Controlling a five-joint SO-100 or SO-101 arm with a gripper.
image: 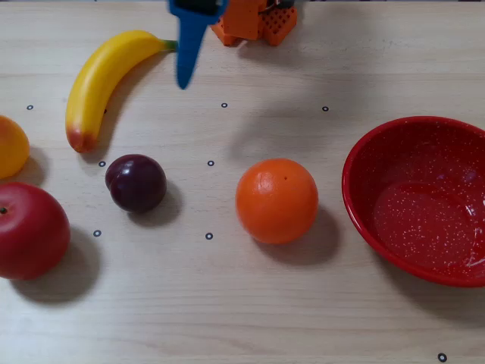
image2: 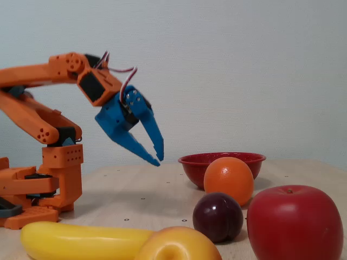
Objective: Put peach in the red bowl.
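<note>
Nearest us in a fixed view sits the peach (image2: 176, 245), touching the banana (image2: 81, 241), well short of the gripper (image2: 158, 158), whose fingers hang slightly parted and empty above the table (image2: 141, 200). Only this view shows the pale wall behind. From above, the peach (image: 11, 145) is cropped, probably far left of the blue finger (image: 188, 53); the red bowl (image: 420, 199) lies far right

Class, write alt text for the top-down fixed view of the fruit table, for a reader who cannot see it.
An empty red bowl sits at the right edge of a pale wooden table, with an orange, a dark plum, a banana, a red apple and a peach spread leftwards. The blue gripper hangs at the top, holding nothing.
</note>
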